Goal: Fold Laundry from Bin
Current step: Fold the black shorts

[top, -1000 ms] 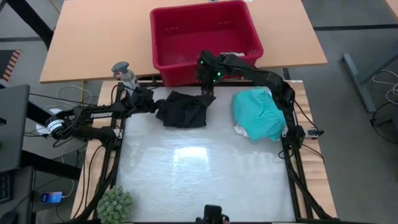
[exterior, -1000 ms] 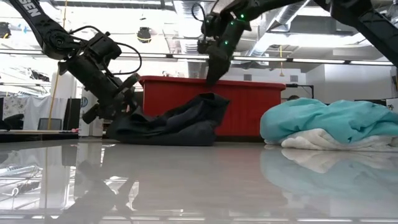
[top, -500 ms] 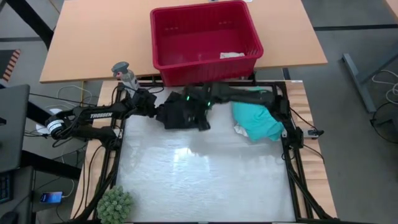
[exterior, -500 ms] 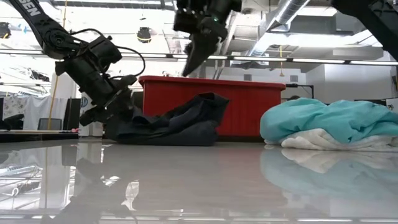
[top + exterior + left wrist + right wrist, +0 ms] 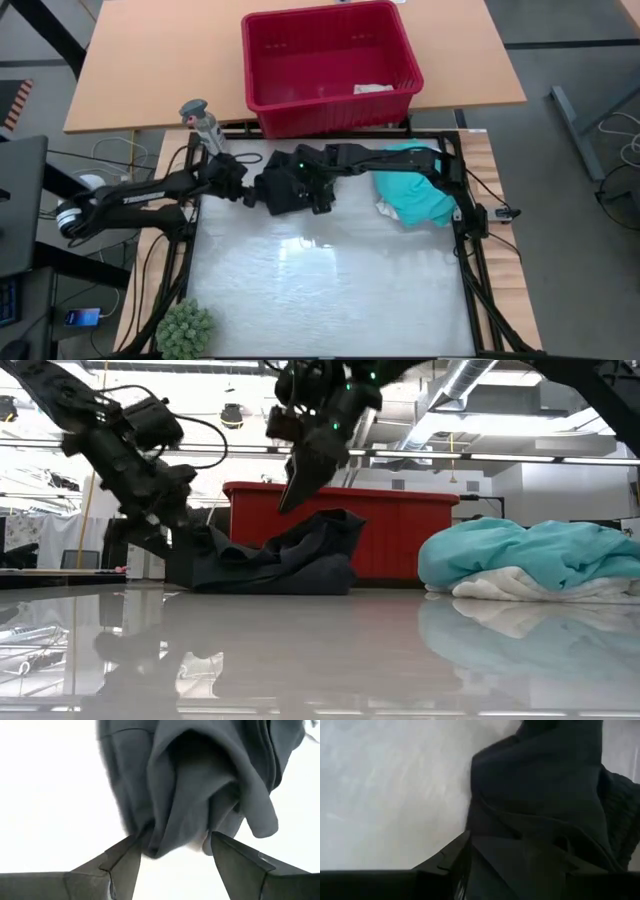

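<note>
A black garment [image 5: 292, 186] lies bunched on the table's far middle, also seen in the low view [image 5: 285, 560]. My left gripper [image 5: 250, 192] is open at its left edge, with a fold of the cloth [image 5: 175, 820] between the fingers. My right gripper [image 5: 288, 500] hangs open just above the garment, pointing down at it [image 5: 540, 805]. A turquoise shirt [image 5: 415, 180] lies heaped on a white piece [image 5: 385, 210] at the right. The red bin [image 5: 330, 55] stands beyond the table's far edge, with a small pale piece [image 5: 372, 88] inside. My left gripper has its open fingers [image 5: 125, 862] on either side of the black garment's left edge fold [image 5: 165, 845], slanting steeply down from the table's left. I cannot tell whether the fingers touch the cloth. The garment rests on the table.
A spray bottle [image 5: 200, 118] stands at the far left corner. A small green plant [image 5: 185, 330] sits at the near left corner. The white table top [image 5: 330, 280] in front of the garment is bare. My right arm [image 5: 400, 160] stretches over the turquoise heap.
My right gripper has swung from the bin's near wall toward the table's left and near edge, and now hangs over the black garment. My left gripper has shifted a little toward the near edge, staying at the garment's left edge.
</note>
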{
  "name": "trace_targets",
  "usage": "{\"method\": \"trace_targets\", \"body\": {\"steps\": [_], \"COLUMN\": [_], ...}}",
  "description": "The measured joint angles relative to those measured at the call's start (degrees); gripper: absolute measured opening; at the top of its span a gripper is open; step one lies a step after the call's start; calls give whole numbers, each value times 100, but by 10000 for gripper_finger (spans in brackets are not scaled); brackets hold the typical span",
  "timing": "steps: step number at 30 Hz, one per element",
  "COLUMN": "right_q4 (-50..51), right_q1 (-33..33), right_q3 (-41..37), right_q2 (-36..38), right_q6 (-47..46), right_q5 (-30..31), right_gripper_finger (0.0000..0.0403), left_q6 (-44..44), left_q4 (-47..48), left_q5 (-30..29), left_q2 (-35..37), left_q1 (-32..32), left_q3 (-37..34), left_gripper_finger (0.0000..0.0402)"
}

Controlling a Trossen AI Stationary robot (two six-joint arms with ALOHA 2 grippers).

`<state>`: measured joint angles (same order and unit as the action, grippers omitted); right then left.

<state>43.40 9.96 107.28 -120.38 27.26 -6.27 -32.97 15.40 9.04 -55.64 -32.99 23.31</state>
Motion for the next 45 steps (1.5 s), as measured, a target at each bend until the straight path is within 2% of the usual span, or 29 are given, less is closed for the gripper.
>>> {"method": "trace_targets", "body": {"steps": [6, 12, 15, 20, 25, 29, 33, 42, 45], "right_q4": [-723, -1697, -2029, -1908, -1995, -1988, -1983, -2056, -2190], "right_q1": [-509, -1059, -1180, -1228, -1309, -1280, -1220, -1062, -1056], "right_q3": [-216, -503, -635, -659, -643, -639, -647, -638, -642], "right_q2": [11, -17, -118, -459, -743, -823, -951, -1207, -1214], "right_q6": [819, 1546, 1611, 1190, 1142, 908, 828, 855, 915], "right_q5": [-120, 624, 1323, 1456, 2544, 2733, 3222, 3362, 3364], "right_gripper_finger": [180, 187, 208, 261, 307, 328, 329, 316, 299], "left_q6": [-577, -925, -1008, -1038, -1182, -1300, -1439, -1549, -1575], "left_q4": [416, 488, 527, 699, 920, 982, 985, 987, 1008], "left_q5": [-802, -992, -1118, -1253, -1427, -1695, -1893, -2027, -2060], "left_q2": [769, 1103, 1154, 1152, 1150, 1150, 1150, 1150, 1148], "left_q1": [379, 715, 843, 1036, 1207, 1327, 1411, 1462, 1462], "left_q3": [-2, -2, -2, -4, -4, -4, -5, -5, -6], "left_gripper_finger": [227, 227, 227, 227, 227, 227, 227, 227, 227]}}
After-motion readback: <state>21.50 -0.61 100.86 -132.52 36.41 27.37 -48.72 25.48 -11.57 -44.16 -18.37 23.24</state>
